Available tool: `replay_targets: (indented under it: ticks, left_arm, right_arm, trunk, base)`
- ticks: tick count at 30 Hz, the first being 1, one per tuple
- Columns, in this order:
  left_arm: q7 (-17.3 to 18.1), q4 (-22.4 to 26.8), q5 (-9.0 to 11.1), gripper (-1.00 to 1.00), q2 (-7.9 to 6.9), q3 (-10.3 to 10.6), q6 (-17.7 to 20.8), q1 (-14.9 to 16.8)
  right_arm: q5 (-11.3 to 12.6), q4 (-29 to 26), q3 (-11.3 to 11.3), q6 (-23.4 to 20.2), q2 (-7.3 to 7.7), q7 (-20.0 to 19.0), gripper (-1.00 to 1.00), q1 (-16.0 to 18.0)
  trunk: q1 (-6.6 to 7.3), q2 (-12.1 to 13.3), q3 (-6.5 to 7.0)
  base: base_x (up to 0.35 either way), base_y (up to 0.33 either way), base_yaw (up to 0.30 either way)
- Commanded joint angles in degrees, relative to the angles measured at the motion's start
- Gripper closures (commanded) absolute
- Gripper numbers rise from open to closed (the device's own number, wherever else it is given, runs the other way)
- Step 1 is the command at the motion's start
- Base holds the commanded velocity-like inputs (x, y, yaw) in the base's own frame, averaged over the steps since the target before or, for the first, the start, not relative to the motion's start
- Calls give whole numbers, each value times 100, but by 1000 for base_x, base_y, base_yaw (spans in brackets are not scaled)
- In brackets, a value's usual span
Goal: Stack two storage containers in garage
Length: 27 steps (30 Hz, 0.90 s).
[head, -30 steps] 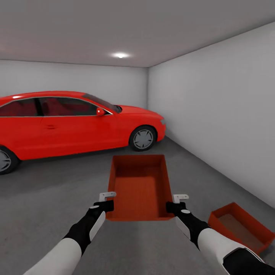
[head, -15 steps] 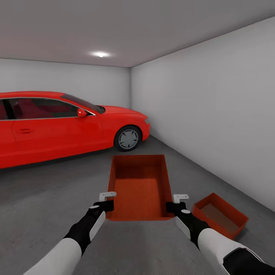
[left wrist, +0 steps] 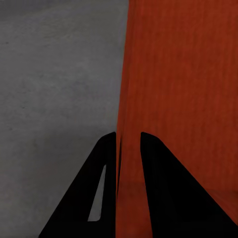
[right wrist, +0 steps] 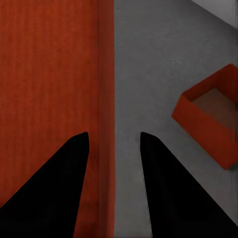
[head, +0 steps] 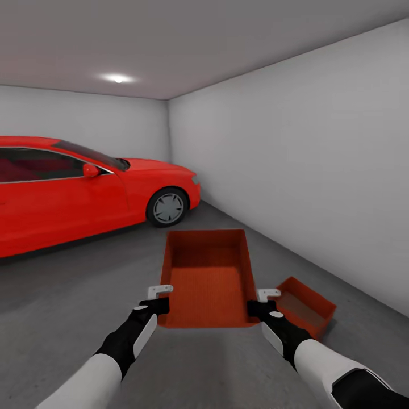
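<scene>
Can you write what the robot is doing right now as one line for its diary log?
place: garage | carried: red bin held by left gripper and right gripper | other bin on floor, right | parked: red car

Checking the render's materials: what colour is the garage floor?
Dark mottled grey floor, clearest in the head view.

Both arms: glossy white forearm shells tapering into matte black wrist sections. A white panel runs along the inner side of each black wrist, with a small white oval cap on top near the hand end. Right upper arm shows a black segment at the elbow. Left end effector (head: 159, 299) and right end effector (head: 259, 301): black bodies with small light grey angled brackets on top. Fingers (left wrist: 99, 198) are flat black wedges narrowing to the tip; one has a narrow slot cut through.
</scene>
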<state>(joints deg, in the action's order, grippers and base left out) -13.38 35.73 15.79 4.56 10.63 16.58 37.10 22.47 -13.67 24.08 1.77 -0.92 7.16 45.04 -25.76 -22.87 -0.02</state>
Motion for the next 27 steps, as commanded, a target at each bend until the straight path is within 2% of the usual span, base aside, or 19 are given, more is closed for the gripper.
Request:
replay_targets:
  ticks: [1, 13, 27]
  left_arm:
    - [-94, 13, -41, 100, -95, -148, 47, -1]
    - [-94, 22, -39, 100, -87, -148, 47, -1]
    - [-94, 21, -41, 100, -93, -157, 47, -1]
  right_arm:
    - [11, -5, -105, 25, 4, 5, 100, 5]
    - [11, -21, -114, 33, 12, 5, 100, 5]
    - [7, -22, -114, 34, 4, 5, 100, 7]
  trunk:
    - [-2, -5, -2]
    - [-2, -5, -2]
    - [-2, -5, -2]
  base:
    - [0, 0, -286]
    - [31, 0, -286]
    - [295, 0, -286]
